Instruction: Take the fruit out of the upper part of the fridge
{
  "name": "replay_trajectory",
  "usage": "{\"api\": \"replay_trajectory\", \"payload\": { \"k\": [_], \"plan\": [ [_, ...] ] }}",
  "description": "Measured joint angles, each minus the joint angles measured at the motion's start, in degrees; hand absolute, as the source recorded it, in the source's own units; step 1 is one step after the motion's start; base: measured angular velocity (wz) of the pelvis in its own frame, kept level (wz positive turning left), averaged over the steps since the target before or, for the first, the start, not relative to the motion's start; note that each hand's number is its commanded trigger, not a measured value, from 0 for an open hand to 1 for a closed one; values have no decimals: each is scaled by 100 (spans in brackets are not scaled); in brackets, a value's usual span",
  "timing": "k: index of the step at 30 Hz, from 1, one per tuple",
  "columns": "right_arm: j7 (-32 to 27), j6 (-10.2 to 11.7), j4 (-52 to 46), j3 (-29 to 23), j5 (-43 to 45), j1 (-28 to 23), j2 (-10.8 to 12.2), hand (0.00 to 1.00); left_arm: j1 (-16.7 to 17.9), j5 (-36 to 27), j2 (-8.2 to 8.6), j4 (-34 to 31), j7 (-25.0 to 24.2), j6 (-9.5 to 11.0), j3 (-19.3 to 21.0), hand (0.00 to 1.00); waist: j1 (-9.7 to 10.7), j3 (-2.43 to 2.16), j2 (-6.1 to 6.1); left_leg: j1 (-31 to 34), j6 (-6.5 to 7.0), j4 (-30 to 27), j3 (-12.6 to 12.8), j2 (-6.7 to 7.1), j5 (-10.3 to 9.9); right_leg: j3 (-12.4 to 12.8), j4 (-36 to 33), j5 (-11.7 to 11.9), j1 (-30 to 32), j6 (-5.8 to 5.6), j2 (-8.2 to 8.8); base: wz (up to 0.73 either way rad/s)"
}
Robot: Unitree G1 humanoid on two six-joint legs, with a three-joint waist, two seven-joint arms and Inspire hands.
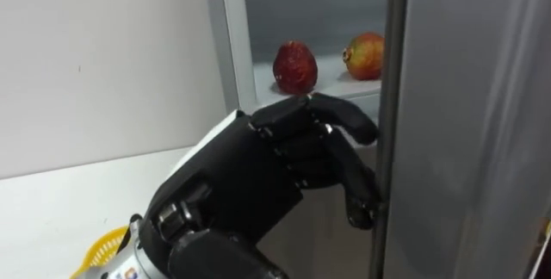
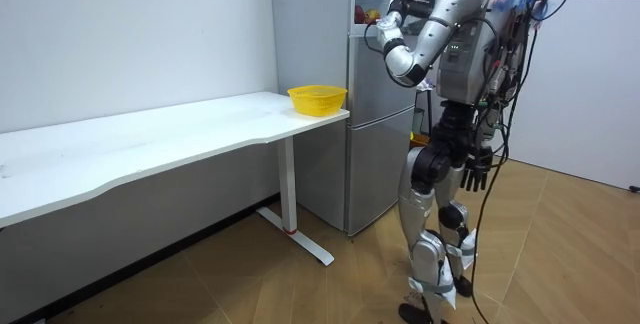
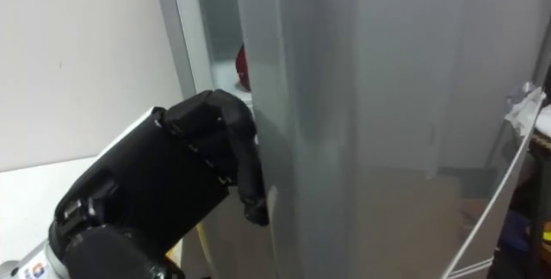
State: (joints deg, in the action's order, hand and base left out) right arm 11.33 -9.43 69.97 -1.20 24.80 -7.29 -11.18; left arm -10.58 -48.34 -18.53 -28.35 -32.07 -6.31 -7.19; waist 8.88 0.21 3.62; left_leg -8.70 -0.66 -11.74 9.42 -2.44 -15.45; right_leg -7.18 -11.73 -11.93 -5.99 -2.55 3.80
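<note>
Where the left eye view looks past the fridge door (image 1: 465, 124), the left hand (image 1: 284, 167) has its fingers hooked round the door's edge. Behind it, on the upper shelf (image 1: 344, 87), a dark red fruit (image 1: 295, 66) stands with its long axis upright. Just beside it, an orange-red fruit (image 1: 366, 55) points its nub leftward. In the room view the robot stands facing the fridge (image 2: 380, 114), its right hand (image 2: 478, 174) hanging loose-fingered at its hip. The right eye view shows the same grip on the door.

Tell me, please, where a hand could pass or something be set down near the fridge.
Free: the table from the yellow basket toward the room view's left. Crowded: the shelf, with slim strips beside the dark red fruit and orange-red fruit; the left hand, curled on the fridge door, narrows the opening.
</note>
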Motion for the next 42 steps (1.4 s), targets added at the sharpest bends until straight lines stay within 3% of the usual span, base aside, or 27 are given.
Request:
{"api": "replay_trajectory", "payload": {
  "k": [10, 23, 27, 42],
  "plan": [
    [-76, 9, 139, 7, -28, 105, 0, 0, -2, -174, 3, 11, -3, 15, -256, 0, 49, 35, -54, 3, 0, 9, 2, 1, 0, 24, 5, 0, 25, 0, -3, 0],
    [-78, 12, 139, 254, -107, 101, -13, 0, -284, -172, 18, 26, -81, 21, -665, 0, 60, 25, -78, -14, 0, 12, 138, -8, 0, 117, -6, 7, 40, -3, -14, -3],
    [-79, 12, 139, 296, -154, 124, -24, 0, -392, -171, 27, 54, -136, 21, -838, 0, 168, 25, -76, -17, 0, 11, 155, -9, 0, 132, -3, 26, 32, -7, -13, -3],
    [-110, 66, 121, 457, -207, 187, -98, 0, -649, -173, 280, 156, -240, -4, -1337, 0, 420, 12, -56, 3, 0, -5, 319, -23, 0, 243, -15, 45, 110, -15, -28, -3]
  ]
}}
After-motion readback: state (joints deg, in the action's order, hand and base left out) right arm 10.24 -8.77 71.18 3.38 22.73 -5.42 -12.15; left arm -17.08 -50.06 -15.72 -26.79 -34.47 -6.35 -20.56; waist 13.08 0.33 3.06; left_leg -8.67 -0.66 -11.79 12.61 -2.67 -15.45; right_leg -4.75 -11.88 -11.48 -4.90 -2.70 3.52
